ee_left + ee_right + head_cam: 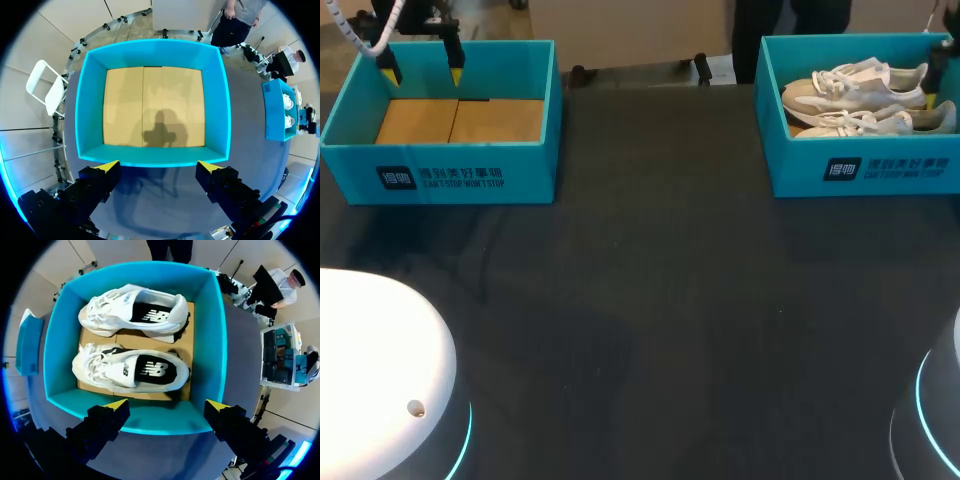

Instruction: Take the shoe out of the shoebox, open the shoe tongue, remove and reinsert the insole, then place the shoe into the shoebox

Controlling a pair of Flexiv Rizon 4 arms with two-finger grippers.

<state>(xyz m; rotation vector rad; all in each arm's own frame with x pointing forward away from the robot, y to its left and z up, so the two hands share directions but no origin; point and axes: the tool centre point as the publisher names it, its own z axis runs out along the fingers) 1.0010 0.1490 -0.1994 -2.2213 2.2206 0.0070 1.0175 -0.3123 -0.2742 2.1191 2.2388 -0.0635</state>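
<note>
Two white shoes [131, 369] lie side by side on the cardboard floor of the blue shoebox [860, 168] at the far right corner of the table [650, 300], their dark-lined openings turned up toward the right wrist camera. Neither has been lifted out, so I judge the step in hand to be taking a shoe from the box.

To do it well, the right gripper [167, 407] should go for the shoe lying closer to it. One finger should go inside the opening and the other outside the collar, since that rim is firmer than the laces or the soft toe. It should come down clear of the box wall under its tips and then lift straight up, so the sole does not drag the second shoe or catch the rim.

The right gripper hangs over the near wall of the shoebox with its fingers spread wide, grasping nothing and touching nothing I can see. The left gripper [157, 165] is likewise spread and empty, poised above the rim of a second shoebox [440, 165] at the table's far left corner, which holds only its cardboard floor.
</note>
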